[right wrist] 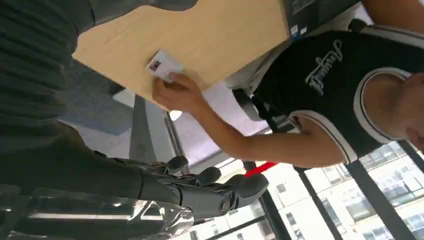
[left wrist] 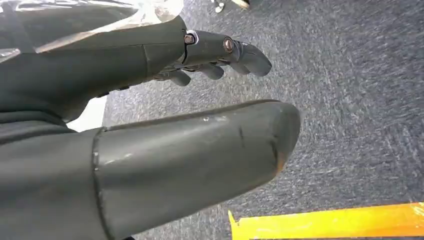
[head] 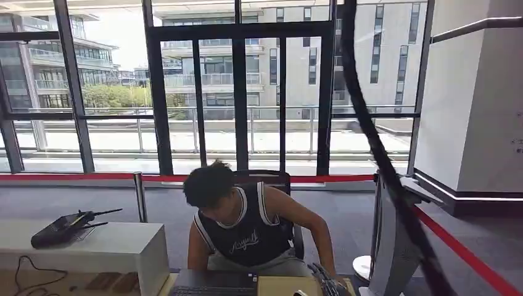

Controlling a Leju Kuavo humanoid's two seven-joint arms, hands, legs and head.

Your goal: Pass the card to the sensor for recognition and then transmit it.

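The card lies flat on the pale wooden table, near its edge, with a person's hand resting its fingertips on the card's near side. The person sits behind the table in a dark sleeveless top, leaning forward with that arm stretched out to the card.

The robot holds nothing yet. In its wrist view the right hand hangs away from the table, apart from the card, its dark fingers loosely extended and slightly spread with nothing between them and the thumb. The left hand hangs over grey carpet, near a strip of yellow floor marking; its fingers lie stretched out, well apart from the thick thumb, and it is empty.

In the head view a standing screen or panel rises just beside the table on the right; whether that is the sensor I cannot tell.

By my judgement the task has barely begun: the card is still with the person, so taking it, presenting it to the sensor and passing it on all remain.
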